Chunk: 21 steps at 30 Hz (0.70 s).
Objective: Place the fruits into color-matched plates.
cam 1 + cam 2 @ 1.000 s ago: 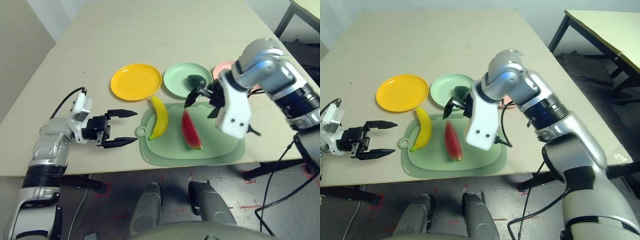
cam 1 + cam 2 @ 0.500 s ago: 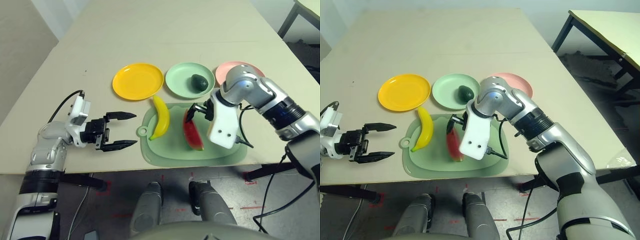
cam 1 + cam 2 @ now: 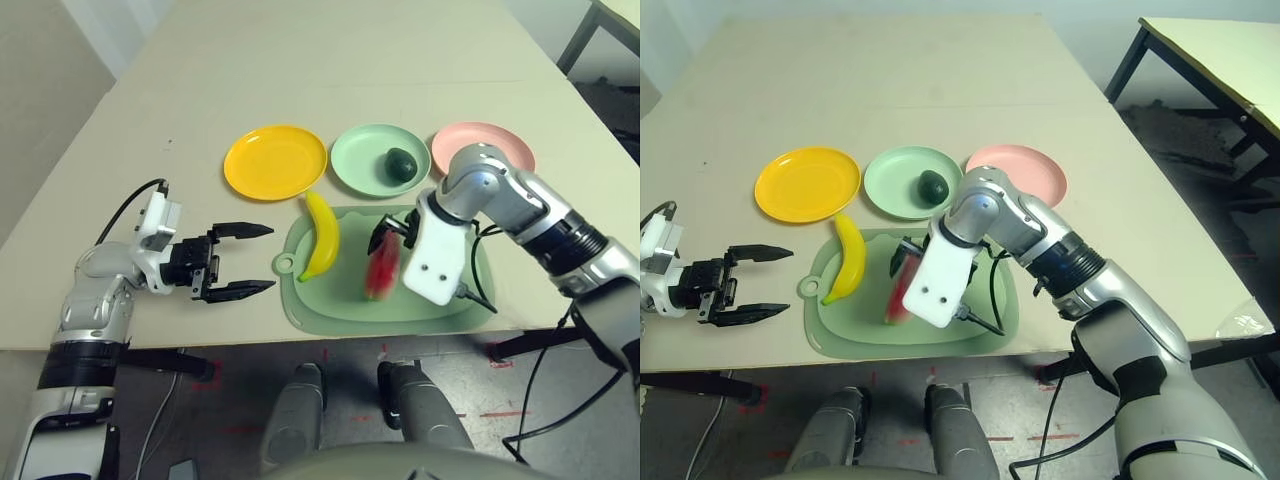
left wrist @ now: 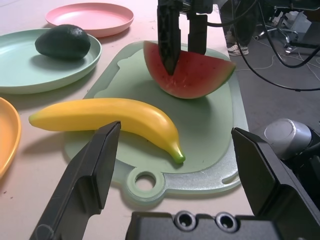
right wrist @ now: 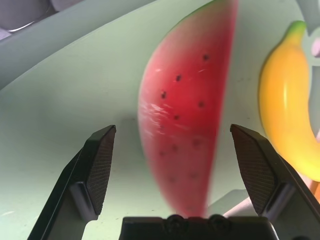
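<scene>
Left gripper (image 4: 176, 126) and right gripper (image 5: 174, 127), both spread wide: the watermelon wedge (image 5: 182, 90), straddled by the latter, could be rolled if pinched off-centre.

The avocado (image 3: 400, 166) sits on the middle plate (image 3: 366, 182), behind the cutting mat (image 3: 440, 310).

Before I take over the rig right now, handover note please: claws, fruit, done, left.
Left claw: open, empty, beside the pale green mat.
Right claw: open over the mat, red toy watermelon wedge between its spread fingers, not clamped.
Curved yellow toy banana: on the mat, one end past its edge.
Done: dark green toy avocado on the round mint green plate.
Left: wedge to the round pink plate, banana to the round yellow-orange plate.
</scene>
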### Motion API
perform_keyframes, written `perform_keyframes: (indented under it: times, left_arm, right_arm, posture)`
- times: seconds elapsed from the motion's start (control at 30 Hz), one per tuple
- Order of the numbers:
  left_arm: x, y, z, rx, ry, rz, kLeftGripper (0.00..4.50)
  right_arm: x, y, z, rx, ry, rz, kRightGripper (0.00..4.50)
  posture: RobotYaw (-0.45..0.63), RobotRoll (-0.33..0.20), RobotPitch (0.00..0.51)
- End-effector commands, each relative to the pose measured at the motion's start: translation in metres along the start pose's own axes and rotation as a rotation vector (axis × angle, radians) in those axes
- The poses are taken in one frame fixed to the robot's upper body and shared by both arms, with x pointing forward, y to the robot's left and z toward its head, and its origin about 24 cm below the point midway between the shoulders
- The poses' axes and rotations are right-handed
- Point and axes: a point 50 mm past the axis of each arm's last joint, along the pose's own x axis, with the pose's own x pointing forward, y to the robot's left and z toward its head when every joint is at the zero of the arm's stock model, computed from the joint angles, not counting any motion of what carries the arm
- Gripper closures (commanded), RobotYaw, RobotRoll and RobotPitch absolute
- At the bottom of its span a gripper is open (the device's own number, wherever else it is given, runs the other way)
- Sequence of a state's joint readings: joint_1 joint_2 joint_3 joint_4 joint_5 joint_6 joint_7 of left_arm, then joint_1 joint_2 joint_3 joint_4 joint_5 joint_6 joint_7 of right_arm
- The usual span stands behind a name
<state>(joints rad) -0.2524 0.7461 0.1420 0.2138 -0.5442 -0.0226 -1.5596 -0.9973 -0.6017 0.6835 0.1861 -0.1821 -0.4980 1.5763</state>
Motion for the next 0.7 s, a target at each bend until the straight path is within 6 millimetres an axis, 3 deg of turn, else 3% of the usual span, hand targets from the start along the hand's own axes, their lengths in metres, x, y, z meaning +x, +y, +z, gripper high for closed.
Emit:
perform_keyframes:
  times: [0.03, 0.1, 0.23, 0.43, 0.57, 0.7]
  left_arm:
    - [0.001, -0.001, 0.002, 0.020, -0.001, -0.016, 0.00]
    - [0.001, -0.001, 0.002, 0.024, -0.003, -0.016, 0.00]
    - [0.001, -0.001, 0.003, 0.035, -0.007, -0.014, 0.00]
    - [-0.003, 0.002, 0.007, 0.061, -0.007, 0.002, 0.00]
    - [-0.004, 0.002, 0.008, 0.071, -0.006, 0.008, 0.00]
    - [-0.005, 0.003, 0.008, 0.077, -0.004, 0.011, 0.00]
  right_arm:
    - [0.002, -0.006, 0.002, 0.027, 0.008, -0.050, 0.04]
    - [0.004, -0.007, -0.001, 0.052, 0.025, -0.061, 0.04]
    - [0.007, -0.006, -0.004, 0.111, 0.038, -0.056, 0.65]
    - [0.013, 0.002, -0.007, 0.190, 0.045, -0.011, 2.88]
    - [0.015, 0.008, -0.006, 0.227, 0.035, 0.023, 3.19]
    - [0.015, 0.012, -0.005, 0.245, 0.031, 0.034, 3.19]
  posture:
    - [0.05, 0.000, 0.181]
    - [0.05, 0.000, 0.181]
    - [0.05, 0.000, 0.181]
    - [0.06, 0.000, 0.181]
    - [0.06, 0.000, 0.178]
    - [0.06, 0.000, 0.177]
